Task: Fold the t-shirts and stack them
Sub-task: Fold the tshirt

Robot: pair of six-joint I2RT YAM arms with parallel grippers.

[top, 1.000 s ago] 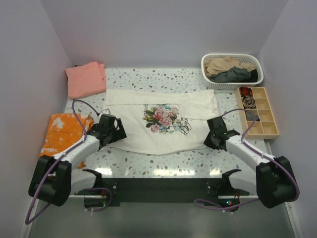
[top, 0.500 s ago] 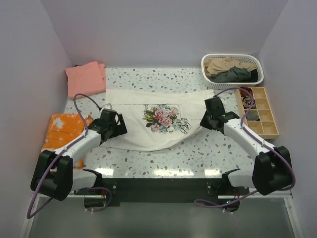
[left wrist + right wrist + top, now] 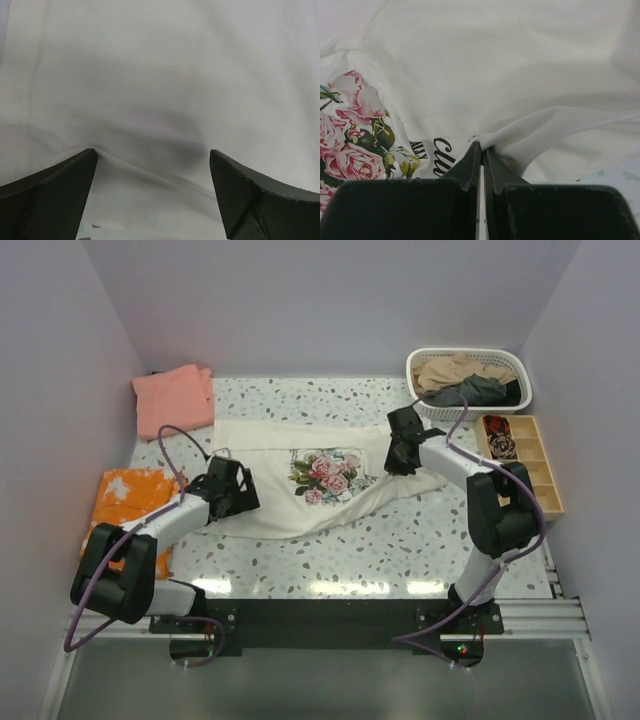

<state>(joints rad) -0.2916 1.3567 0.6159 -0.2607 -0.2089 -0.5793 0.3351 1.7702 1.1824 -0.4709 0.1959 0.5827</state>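
Observation:
The cream t-shirt (image 3: 262,445) with its pink-rose print (image 3: 328,477) lies spread in the middle of the table, its lower right part pulled up and inward. My right gripper (image 3: 398,452) is shut on a fold of its hem (image 3: 492,139), beside the black lettering (image 3: 442,152). My left gripper (image 3: 234,492) is open over the shirt's left side, with a cloth ridge (image 3: 150,170) between its fingers (image 3: 75,175). A folded salmon-pink t-shirt (image 3: 175,398) lies at the back left. Tan (image 3: 452,370) and dark grey (image 3: 482,392) t-shirts sit in a basket.
The white basket (image 3: 468,353) stands at the back right. A wooden divider tray (image 3: 540,502) with small items lies along the right edge. An orange and white cloth (image 3: 125,502) lies at the left edge, beside the left arm.
My right gripper has swung from the near right toward the back and left, dragging the cream shirt's lower right edge up over the shirt. The left gripper has barely moved.

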